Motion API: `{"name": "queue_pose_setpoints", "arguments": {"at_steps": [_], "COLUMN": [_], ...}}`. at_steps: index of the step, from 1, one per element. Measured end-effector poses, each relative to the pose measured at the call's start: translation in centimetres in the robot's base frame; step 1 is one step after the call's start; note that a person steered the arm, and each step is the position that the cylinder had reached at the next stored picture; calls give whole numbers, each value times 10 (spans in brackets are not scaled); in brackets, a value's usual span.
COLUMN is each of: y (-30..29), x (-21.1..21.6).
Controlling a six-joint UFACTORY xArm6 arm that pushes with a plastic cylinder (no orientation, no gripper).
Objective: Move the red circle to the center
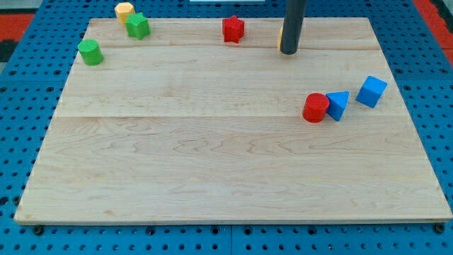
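Note:
The red circle point(316, 108) is a short red cylinder on the wooden board point(212, 156) at the view's right, touching a blue triangle point(338, 105) on its right. My tip point(289, 52) is near the view's top, right of centre, well above the red circle and apart from it. The rod hides most of an orange block point(282, 37) just to its left.
A blue cube point(371, 91) lies right of the triangle. A red star-like block point(233, 29) sits at the top centre. A green star-like block point(137, 25), a yellow block point(124, 10) and a green cylinder point(90, 52) are at the top left.

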State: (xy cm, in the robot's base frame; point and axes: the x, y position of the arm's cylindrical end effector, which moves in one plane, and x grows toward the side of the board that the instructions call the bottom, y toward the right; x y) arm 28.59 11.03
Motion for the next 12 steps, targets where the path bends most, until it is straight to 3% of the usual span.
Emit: {"name": "queue_pose_setpoints", "arguments": {"at_steps": [1, 2, 4, 5, 6, 7, 9, 10, 12], "y": [-77, -69, 51, 59, 1, 41, 61, 5, -12], "x": [0, -17, -29, -29, 26, 104, 165, 157, 119]}}
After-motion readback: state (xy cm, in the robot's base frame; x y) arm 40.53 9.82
